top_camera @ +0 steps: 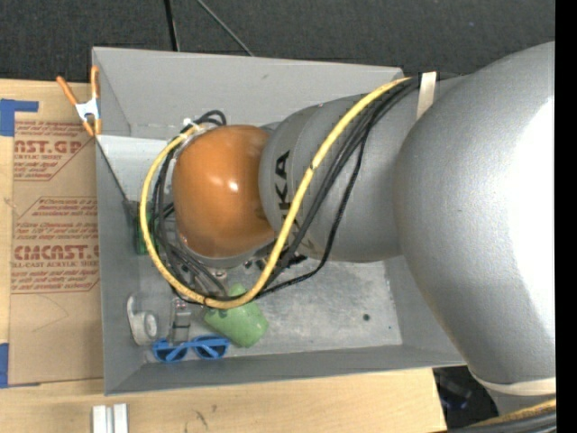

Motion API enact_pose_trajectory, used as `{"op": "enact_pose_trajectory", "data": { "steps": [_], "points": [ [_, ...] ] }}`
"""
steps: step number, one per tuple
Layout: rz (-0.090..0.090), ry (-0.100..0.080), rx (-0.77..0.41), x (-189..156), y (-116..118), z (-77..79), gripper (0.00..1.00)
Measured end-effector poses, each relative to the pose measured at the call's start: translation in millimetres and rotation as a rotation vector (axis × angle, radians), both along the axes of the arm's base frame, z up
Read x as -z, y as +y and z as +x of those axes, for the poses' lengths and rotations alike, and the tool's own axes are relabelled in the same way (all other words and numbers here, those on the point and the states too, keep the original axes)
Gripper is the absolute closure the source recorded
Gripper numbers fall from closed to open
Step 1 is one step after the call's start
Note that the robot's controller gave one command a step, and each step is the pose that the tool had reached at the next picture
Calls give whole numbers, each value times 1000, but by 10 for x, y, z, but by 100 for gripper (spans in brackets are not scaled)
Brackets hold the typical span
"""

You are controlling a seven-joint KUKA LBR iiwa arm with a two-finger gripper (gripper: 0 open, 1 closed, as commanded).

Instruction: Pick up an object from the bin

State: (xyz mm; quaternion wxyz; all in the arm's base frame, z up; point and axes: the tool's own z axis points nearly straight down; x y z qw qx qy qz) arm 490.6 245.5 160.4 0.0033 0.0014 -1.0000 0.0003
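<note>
- The arm [469,197] comes in from the right and lies across most of the bin [270,70], with its orange cover [221,192] over the bin's left half.
- Yellow and black cables [302,188] loop round the cover and hang down on its near side.
- The gripper [191,287] sits under the cover, low over the near left part of the bin. Just a bit of dark metal shows below the cover's edge, so I cannot tell whether it is open or closed, or whether it has anything in it.
- A green lump [239,325] lies on the floor just near of the cover, right under the low loop of cable. It is the closest thing to the gripper.
- A pair of blue glasses [189,348] lies against the near wall, just left of the green lump and touching or almost touching it.
- A clear plastic piece [140,318] lies in the near left corner, close to the left wall and just far of the glasses.
- A small green thing [140,233] shows at the left wall, partly hidden behind the cables.
- The cover and cables are close to the left wall, with a narrow strip of floor between them.
- To the right of the green lump, the grey floor lies bare along the near wall as far as the right wall.
</note>
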Motion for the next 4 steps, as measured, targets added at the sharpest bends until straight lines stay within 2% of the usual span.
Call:
{"op": "enact_pose_trajectory", "data": {
  "steps": [1,2,3,4],
  "points": [
    [-1,-5,-44,390,-415,354,0],
    [2,-11,-156,823,-1035,-90,0],
    [3,-5,-161,813,-1005,-101,100],
    [2,-14,-90,-118,-1363,-22,100]
  ]
}}
